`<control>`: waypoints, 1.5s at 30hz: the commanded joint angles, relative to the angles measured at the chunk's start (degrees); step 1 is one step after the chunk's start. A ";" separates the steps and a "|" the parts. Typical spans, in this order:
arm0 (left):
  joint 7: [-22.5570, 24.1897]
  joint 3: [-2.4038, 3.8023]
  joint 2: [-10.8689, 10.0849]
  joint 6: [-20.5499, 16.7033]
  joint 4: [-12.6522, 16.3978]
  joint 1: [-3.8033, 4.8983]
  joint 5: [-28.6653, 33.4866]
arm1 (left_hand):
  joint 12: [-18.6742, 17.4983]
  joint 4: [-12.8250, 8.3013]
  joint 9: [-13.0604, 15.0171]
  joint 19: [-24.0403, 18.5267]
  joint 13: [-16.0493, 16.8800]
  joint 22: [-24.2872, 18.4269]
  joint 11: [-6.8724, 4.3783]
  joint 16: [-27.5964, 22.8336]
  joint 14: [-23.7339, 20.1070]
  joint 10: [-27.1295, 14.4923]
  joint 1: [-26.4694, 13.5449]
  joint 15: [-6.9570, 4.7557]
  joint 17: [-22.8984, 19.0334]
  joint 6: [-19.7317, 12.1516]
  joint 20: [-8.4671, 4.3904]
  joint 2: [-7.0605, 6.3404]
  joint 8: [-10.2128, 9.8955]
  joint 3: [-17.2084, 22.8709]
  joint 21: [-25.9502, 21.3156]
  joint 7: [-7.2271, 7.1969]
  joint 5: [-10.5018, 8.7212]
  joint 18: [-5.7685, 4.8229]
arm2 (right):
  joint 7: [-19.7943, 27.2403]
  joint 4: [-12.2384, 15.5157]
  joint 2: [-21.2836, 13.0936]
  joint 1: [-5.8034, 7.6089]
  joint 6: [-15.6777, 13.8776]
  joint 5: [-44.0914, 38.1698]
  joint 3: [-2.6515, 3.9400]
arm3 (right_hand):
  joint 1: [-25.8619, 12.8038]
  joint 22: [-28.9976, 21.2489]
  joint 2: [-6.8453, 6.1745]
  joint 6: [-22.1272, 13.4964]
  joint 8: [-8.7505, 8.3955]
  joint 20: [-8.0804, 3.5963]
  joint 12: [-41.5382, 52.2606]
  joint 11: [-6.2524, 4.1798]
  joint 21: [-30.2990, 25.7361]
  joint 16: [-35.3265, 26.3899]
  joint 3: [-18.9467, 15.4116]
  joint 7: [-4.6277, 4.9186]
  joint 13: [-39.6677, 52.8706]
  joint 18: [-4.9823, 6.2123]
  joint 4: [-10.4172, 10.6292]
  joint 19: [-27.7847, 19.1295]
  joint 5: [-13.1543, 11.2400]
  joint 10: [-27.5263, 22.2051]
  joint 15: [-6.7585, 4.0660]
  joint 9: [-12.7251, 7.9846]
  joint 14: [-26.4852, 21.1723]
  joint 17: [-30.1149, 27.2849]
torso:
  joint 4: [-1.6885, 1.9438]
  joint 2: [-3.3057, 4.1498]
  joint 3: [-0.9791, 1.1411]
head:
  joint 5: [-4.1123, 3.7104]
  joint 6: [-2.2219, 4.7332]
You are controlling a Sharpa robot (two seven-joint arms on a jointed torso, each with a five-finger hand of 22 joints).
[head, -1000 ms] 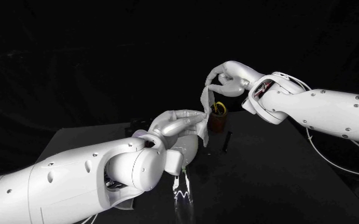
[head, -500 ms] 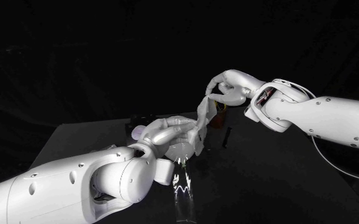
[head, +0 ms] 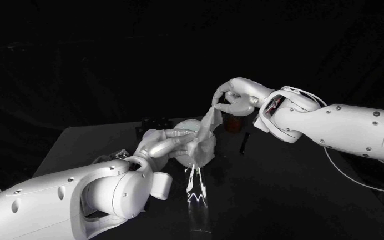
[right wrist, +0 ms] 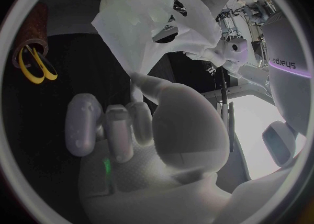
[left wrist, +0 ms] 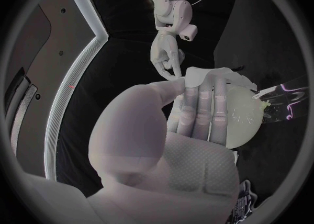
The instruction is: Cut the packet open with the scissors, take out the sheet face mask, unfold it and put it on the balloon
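Note:
The white sheet face mask (head: 206, 131) hangs stretched between my two hands. My right hand (head: 232, 96) pinches its top edge above the table. My left hand (head: 170, 143) holds its lower part between thumb and fingers. A pale balloon (head: 187, 124) sits just behind the mask; in the left wrist view the mask (left wrist: 208, 75) lies against the balloon (left wrist: 243, 115) under my left hand (left wrist: 196, 109), with my right hand (left wrist: 167, 56) beyond it. The right wrist view has the mask (right wrist: 147, 22) spread out above my right hand (right wrist: 124, 124).
A brown cup (head: 235, 123) holding yellow-handled scissors (right wrist: 36, 64) stands behind the mask. A thin dark stick (head: 244, 143) lies to its right. A shiny clear strip (head: 195, 198) runs toward the table's front edge. A dark object (head: 156, 123) sits at the back left.
Both hands have carried the mask down and to the left, over to the balloon. My left arm has dropped lower and my right hand has come closer to the table.

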 commanded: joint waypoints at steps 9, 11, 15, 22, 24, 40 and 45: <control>0.51 -0.11 -2.19 2.26 0.29 -0.22 -0.64 | -0.30 -0.28 4.54 0.32 -0.09 -0.05 -0.39 -0.02 0.18 0.02 0.18 -0.24 -0.09 0.67 0.02 0.33 0.11 0.50 0.14 0.39 0.20 0.59 | -0.55 -1.04 2.92 0.01 -0.74 -1.30 0.08 | 0.02 10.83 0.62 0.31 0.11 -0.10 0.20 0.01 -0.09 0.20 0.27 -0.03 9.64 -0.65 0.13 0.24 0.21 1.96 -0.41 5.25 6.09 15.10 | -0.11 -0.04 -0.07 | 0.36 -0.42; 0.73 -0.12 -2.65 2.32 0.29 -0.24 -0.67 | -0.31 -0.30 4.55 0.32 -0.10 -0.05 -0.38 -0.03 0.18 0.02 0.19 -0.24 -0.10 0.67 0.02 0.32 0.10 0.51 0.14 0.39 0.20 0.58 | -0.59 -1.27 3.51 0.09 -0.74 -1.41 0.09 | 0.02 10.83 0.62 0.31 0.11 -0.10 0.20 0.01 -0.09 0.20 0.27 -0.03 9.64 -0.65 0.13 0.24 0.21 1.96 -0.41 5.25 6.09 15.10 | -0.06 -0.03 -0.07 | 0.51 -0.54; 1.08 -0.12 -3.65 2.60 0.29 -0.26 -0.81 | -0.35 -0.33 4.57 0.29 -0.13 -0.05 -0.38 -0.04 0.16 0.02 0.19 -0.24 -0.10 0.67 0.01 0.28 0.06 0.55 0.14 0.40 0.20 0.56 | -0.69 -1.73 4.58 0.61 -0.89 -1.70 0.12 | 0.02 10.81 0.62 0.29 0.12 -0.10 0.23 0.00 -0.13 0.20 0.32 -0.03 9.67 -0.64 0.13 0.21 0.21 1.98 -0.42 5.25 6.09 15.10 | 0.04 0.00 -0.03 | 0.49 -0.51; 0.75 -0.13 -4.60 4.03 0.30 -0.27 -1.00 | -0.38 -0.35 4.58 0.26 -0.15 -0.05 -0.37 -0.05 0.15 0.02 0.19 -0.24 -0.11 0.67 0.01 0.25 0.04 0.57 0.14 0.41 0.20 0.55 | -0.91 -3.16 6.61 2.30 -0.99 -2.26 0.19 | 0.02 10.85 0.61 0.28 0.13 -0.10 0.22 0.00 -0.02 0.20 0.34 -0.03 9.66 -0.67 0.13 0.28 0.21 1.98 -0.42 5.25 6.09 15.10 | -0.05 -0.13 -0.11 | 0.71 -0.41; 0.55 -0.13 -4.69 4.48 0.37 -0.27 -1.09 | -0.38 -0.35 4.58 0.26 -0.15 -0.05 -0.37 -0.05 0.15 0.02 0.19 -0.24 -0.11 0.67 0.01 0.25 0.04 0.57 0.14 0.41 0.20 0.55 | -0.94 -3.87 7.45 2.76 -0.52 -2.47 0.20 | 0.02 10.85 0.61 0.28 0.13 -0.10 0.22 0.00 -0.02 0.20 0.34 -0.03 9.66 -0.67 0.13 0.28 0.21 1.98 -0.42 5.25 6.09 15.10 | 0.00 -0.16 -0.12 | 0.78 -0.36; 1.19 -0.13 -6.25 7.81 1.16 -0.27 -1.25 | -0.43 -0.40 4.62 0.22 -0.19 -0.04 -0.36 -0.07 0.13 0.05 0.19 -0.24 -0.12 0.68 0.01 0.20 -0.01 0.61 0.15 0.42 0.19 0.52 | -0.93 -7.33 11.55 3.56 2.73 -5.18 0.22 | 0.01 10.82 0.57 0.26 0.15 -0.10 0.37 -0.01 -0.11 0.20 0.39 -0.04 9.80 -0.65 0.13 0.22 0.21 2.09 -0.42 5.25 6.09 15.10 | -0.12 -0.07 -0.07 | 1.47 -0.47; 1.90 -0.13 -6.97 8.91 1.58 -0.27 -1.25 | -0.43 -0.41 4.62 0.21 -0.20 -0.04 -0.36 -0.07 0.13 0.06 0.18 -0.24 -0.12 0.68 0.01 0.18 -0.03 0.60 0.15 0.43 0.19 0.51 | -0.80 -7.58 12.19 3.57 3.70 -5.87 0.22 | 0.00 10.79 0.56 0.26 0.16 -0.10 0.35 -0.01 -0.19 0.20 0.39 -0.04 9.78 -0.63 0.14 0.16 0.21 2.08 -0.42 5.25 6.09 15.10 | -0.10 -0.08 -0.06 | 1.58 -0.47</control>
